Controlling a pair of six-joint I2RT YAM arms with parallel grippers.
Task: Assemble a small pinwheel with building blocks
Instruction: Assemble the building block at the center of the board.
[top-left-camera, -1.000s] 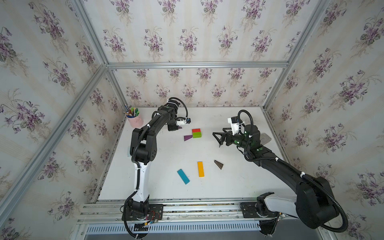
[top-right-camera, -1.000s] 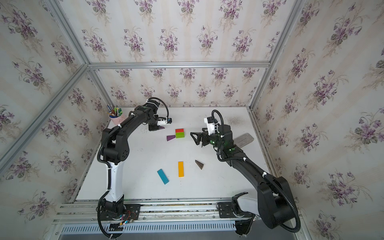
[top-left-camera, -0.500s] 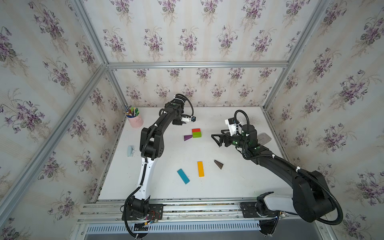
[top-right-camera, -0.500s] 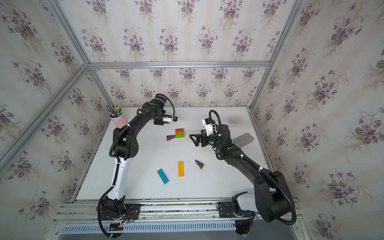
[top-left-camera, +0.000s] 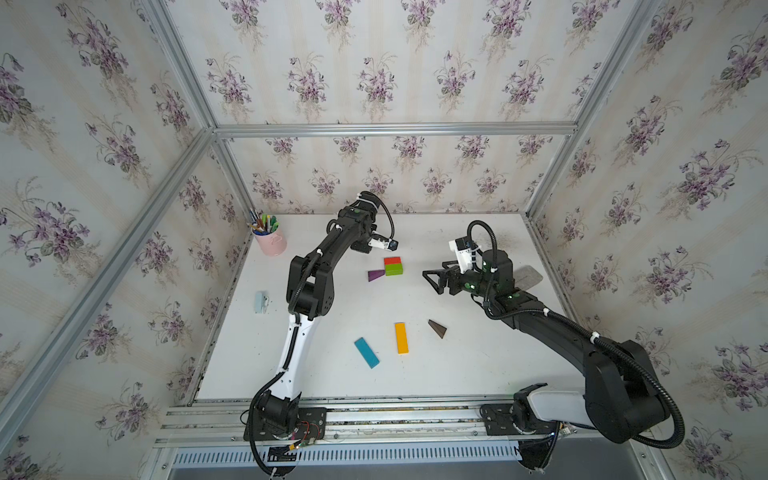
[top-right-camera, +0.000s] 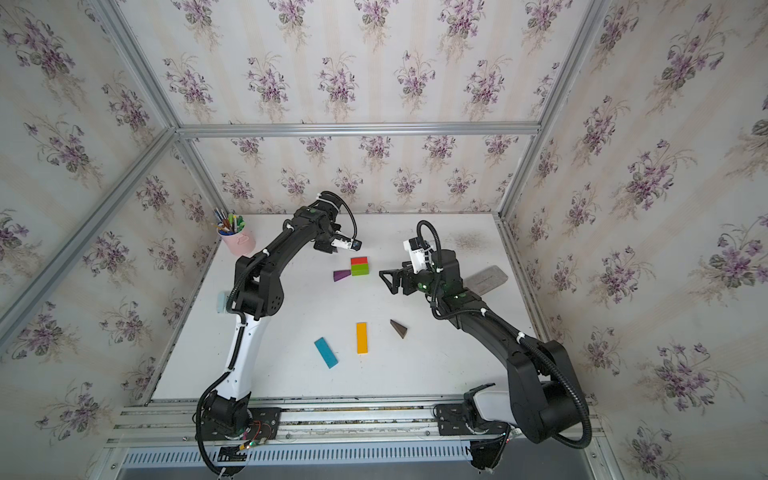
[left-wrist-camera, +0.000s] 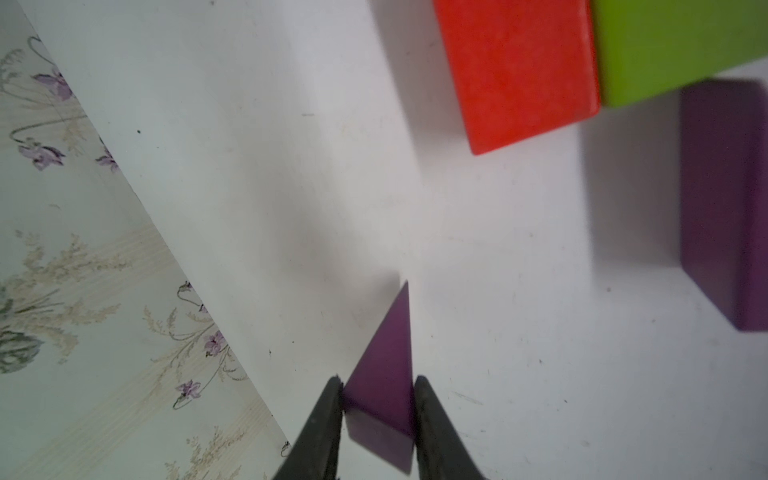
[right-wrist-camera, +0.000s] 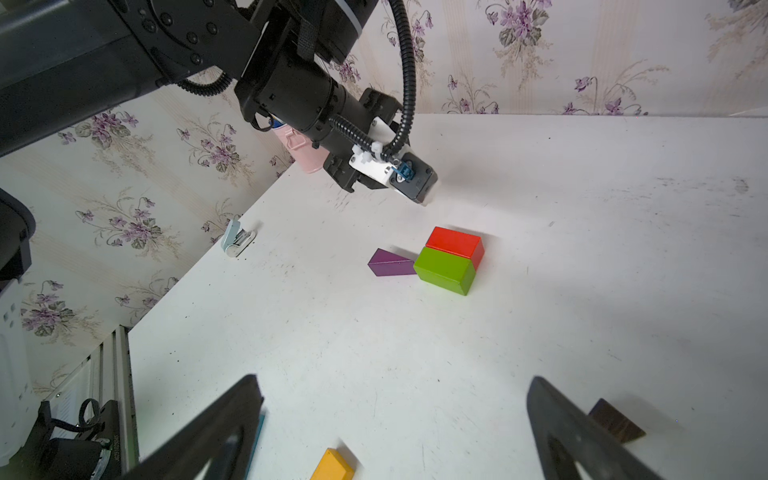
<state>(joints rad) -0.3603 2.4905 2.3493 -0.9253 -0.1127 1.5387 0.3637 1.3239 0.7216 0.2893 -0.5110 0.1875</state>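
Over the last second the left arm swings away from the pink cup of pens (top-left-camera: 272, 243) and in toward the middle of the white surface (top-left-camera: 478, 365). Its wrist now hangs just behind the red short block (top-left-camera: 392, 261), on the side away from the robot. The left pincer (left-wrist-camera: 378, 381) is closed to a narrow gap on a purple triangular wedge (left-wrist-camera: 384, 361), gripping its thick end with the thin tip pointing ahead. The left wrist view shows bare surface between that tip and the red block, so they are near but apart. Whether the held wedge already touches the surface cannot be told, and in both top views the wrist hides it.

Nothing lying on the surface has shifted. The red block sits flush against the green short block (top-left-camera: 393, 269). A second purple wedge (top-left-camera: 376, 275) lies with its thin end meeting the green block on the cup's side. The orange long bar (top-left-camera: 401, 338), the blue long bar (top-left-camera: 366, 352) and one dark brown wedge (top-left-camera: 437, 328) lie well apart, nearer the robot. No other brown wedge is in view.

The right pincer (top-left-camera: 432, 282) stays spread wide and empty, hovering beside the hub on the other side.

So the pinwheel appears to stand at hub plus one blade, with a second blade arriving. The next move probably calls for seating this wedge against the red block without nudging the hub.
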